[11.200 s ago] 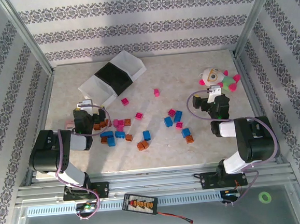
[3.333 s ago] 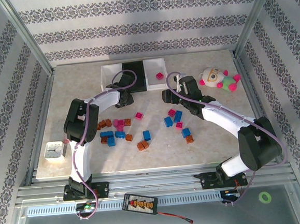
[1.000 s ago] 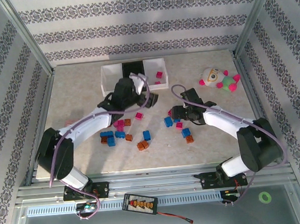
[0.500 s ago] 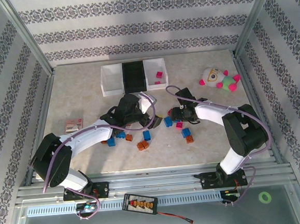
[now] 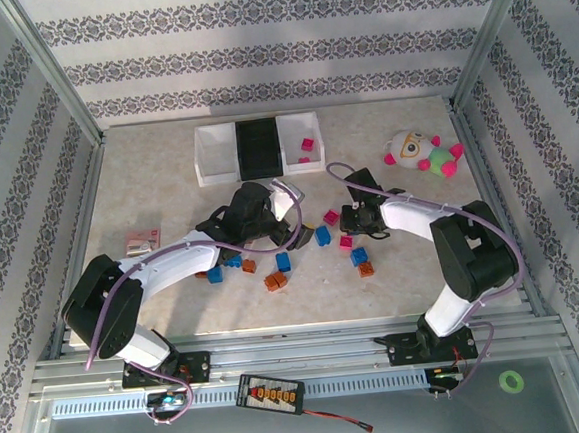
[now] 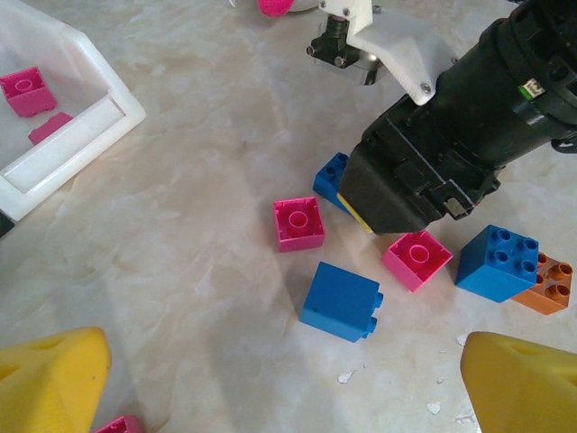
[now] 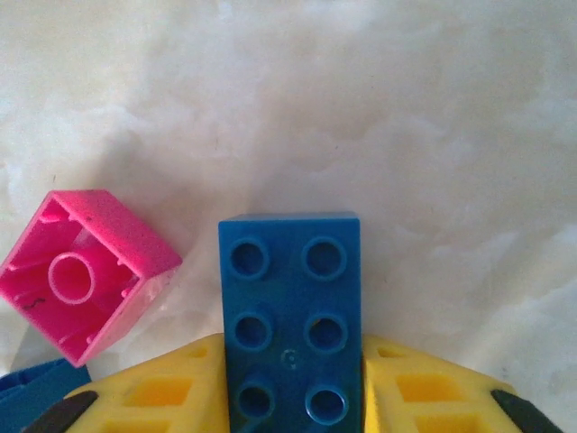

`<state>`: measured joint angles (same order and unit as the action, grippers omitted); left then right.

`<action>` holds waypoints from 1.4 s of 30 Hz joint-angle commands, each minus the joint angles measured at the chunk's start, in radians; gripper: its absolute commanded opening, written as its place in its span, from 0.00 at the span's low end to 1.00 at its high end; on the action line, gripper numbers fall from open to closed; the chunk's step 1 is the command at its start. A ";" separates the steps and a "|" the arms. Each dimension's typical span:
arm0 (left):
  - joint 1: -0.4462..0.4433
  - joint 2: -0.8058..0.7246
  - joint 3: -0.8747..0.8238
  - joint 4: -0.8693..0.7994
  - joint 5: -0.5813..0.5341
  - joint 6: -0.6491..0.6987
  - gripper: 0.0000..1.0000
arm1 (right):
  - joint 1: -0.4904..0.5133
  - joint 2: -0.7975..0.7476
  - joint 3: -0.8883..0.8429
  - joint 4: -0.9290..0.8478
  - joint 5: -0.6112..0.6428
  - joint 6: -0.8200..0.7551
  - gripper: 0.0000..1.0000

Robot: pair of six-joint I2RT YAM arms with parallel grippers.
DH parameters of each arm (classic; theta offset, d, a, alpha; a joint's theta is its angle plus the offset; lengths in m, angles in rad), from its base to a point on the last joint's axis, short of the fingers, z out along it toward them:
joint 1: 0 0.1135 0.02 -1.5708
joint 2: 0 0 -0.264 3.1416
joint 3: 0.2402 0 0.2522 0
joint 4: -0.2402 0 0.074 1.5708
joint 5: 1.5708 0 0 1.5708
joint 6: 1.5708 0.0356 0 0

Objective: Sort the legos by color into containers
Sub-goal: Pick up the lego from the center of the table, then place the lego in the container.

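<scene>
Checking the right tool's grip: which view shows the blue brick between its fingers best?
Right wrist view: the blue brick lies studs-up between the yellow fingers. The left wrist view gives a blue corner, likely its, beside the right tool. The top view is too small to judge.

Bright, even overhead light washes the pale table [image 5: 316,297], throwing only soft, short shadows beneath the arms [image 5: 173,261]. Up close a blue brick [image 7: 288,307] shows crisp to its studs, while the left gripper [image 6: 288,383] has its yellow fingertips [image 6: 50,379] soft-edged at the frame's corners.
</scene>
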<state>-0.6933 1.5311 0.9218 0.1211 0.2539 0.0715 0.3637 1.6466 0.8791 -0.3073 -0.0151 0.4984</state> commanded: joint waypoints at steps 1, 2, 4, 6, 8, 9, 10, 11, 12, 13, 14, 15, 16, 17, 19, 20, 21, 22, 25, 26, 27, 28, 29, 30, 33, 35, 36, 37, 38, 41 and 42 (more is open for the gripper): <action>-0.011 -0.001 -0.008 0.052 -0.011 0.000 0.99 | -0.004 -0.048 0.000 -0.028 0.014 0.000 0.28; -0.011 -0.006 -0.017 0.062 -0.016 -0.006 0.99 | -0.002 -0.060 0.008 -0.036 0.012 -0.007 0.28; -0.011 -0.018 -0.039 0.080 -0.031 -0.021 0.99 | 0.004 -0.080 0.029 -0.053 0.000 -0.034 0.29; -0.011 -0.036 -0.061 0.089 -0.049 -0.038 0.99 | 0.014 -0.100 0.055 -0.070 -0.003 -0.051 0.28; -0.010 -0.060 -0.089 0.094 -0.063 -0.051 0.99 | 0.029 -0.117 0.075 -0.065 -0.015 -0.066 0.28; -0.008 -0.076 -0.106 0.096 -0.073 -0.058 0.99 | 0.039 -0.121 0.088 -0.055 -0.026 -0.076 0.29; -0.008 -0.091 -0.121 0.098 -0.080 -0.060 0.99 | 0.049 -0.123 0.100 -0.042 -0.030 -0.083 0.28; -0.008 -0.110 -0.141 0.098 -0.091 -0.063 0.99 | 0.060 -0.121 0.119 -0.024 -0.034 -0.091 0.28; -0.007 -0.125 -0.157 0.099 -0.103 -0.067 0.99 | 0.071 -0.115 0.134 -0.006 -0.039 -0.099 0.28; -0.008 -0.143 -0.177 0.099 -0.119 -0.071 0.99 | 0.082 -0.102 0.158 0.022 -0.044 -0.108 0.28; -0.008 -0.160 -0.197 0.098 -0.135 -0.075 0.99 | 0.093 -0.084 0.182 0.042 -0.042 -0.116 0.29; -0.008 -0.176 -0.211 0.092 -0.146 -0.077 0.99 | 0.101 -0.065 0.210 0.058 -0.041 -0.123 0.28; -0.008 -0.193 -0.228 0.086 -0.155 -0.080 0.99 | 0.111 -0.039 0.246 0.074 -0.045 -0.133 0.29; -0.008 -0.210 -0.245 0.080 -0.166 -0.083 0.99 | 0.119 -0.007 0.287 0.084 -0.044 -0.143 0.29; -0.008 -0.246 -0.278 0.076 -0.191 -0.093 0.99 | 0.132 0.054 0.357 0.110 -0.043 -0.159 0.29; -0.008 -0.265 -0.295 0.072 -0.206 -0.099 0.99 | 0.138 0.087 0.394 0.129 -0.042 -0.161 0.29; -0.008 -0.283 -0.308 0.071 -0.218 -0.105 0.99 | 0.143 0.116 0.423 0.141 -0.044 -0.162 0.29; -0.006 -0.301 -0.322 0.068 -0.234 -0.112 0.99 | 0.149 0.150 0.458 0.151 -0.046 -0.165 0.30; -0.006 -0.349 -0.343 0.040 -0.269 -0.119 0.99 | 0.166 0.234 0.545 0.201 -0.042 -0.165 0.31; -0.005 -0.364 -0.347 0.028 -0.282 -0.121 0.99 | 0.171 0.260 0.573 0.219 -0.041 -0.160 0.31; -0.005 -0.376 -0.351 0.021 -0.293 -0.122 0.99 | 0.176 0.286 0.596 0.237 -0.036 -0.160 0.31; -0.005 -0.387 -0.356 0.014 -0.302 -0.123 0.99 | 0.181 0.313 0.624 0.257 -0.034 -0.161 0.31; -0.003 -0.398 -0.360 0.008 -0.311 -0.124 0.99 | 0.185 0.340 0.651 0.271 -0.025 -0.164 0.31; -0.003 -0.409 -0.365 0.002 -0.319 -0.125 0.99 | 0.189 0.365 0.679 0.285 -0.018 -0.165 0.31; -0.002 -0.423 -0.370 -0.008 -0.338 -0.129 0.99 | 0.194 0.443 0.759 0.303 0.001 -0.160 0.31; 0.000 -0.419 -0.366 -0.020 -0.352 -0.133 0.99 | 0.198 0.490 0.811 0.307 0.011 -0.162 0.31; 0.000 -0.416 -0.364 -0.025 -0.359 -0.137 0.99 | 0.199 0.516 0.836 0.308 0.018 -0.161 0.30; 0.000 -0.415 -0.362 -0.026 -0.365 -0.140 0.99 | 0.199 0.537 0.857 0.308 0.024 -0.164 0.30; -0.001 -0.413 -0.361 -0.026 -0.372 -0.143 0.99 | 0.201 0.560 0.884 0.310 0.029 -0.167 0.31; 0.002 -0.404 -0.349 -0.053 -0.391 -0.151 0.99 | 0.202 0.622 0.969 0.277 0.031 -0.180 0.33; 0.002 -0.400 -0.340 -0.071 -0.396 -0.153 0.99 | 0.202 0.642 0.988 0.271 0.033 -0.182 0.33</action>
<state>-0.6926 1.1221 0.5667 0.1112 -0.1017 -0.0586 0.5545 2.2421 1.7988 -0.0334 -0.0113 0.3382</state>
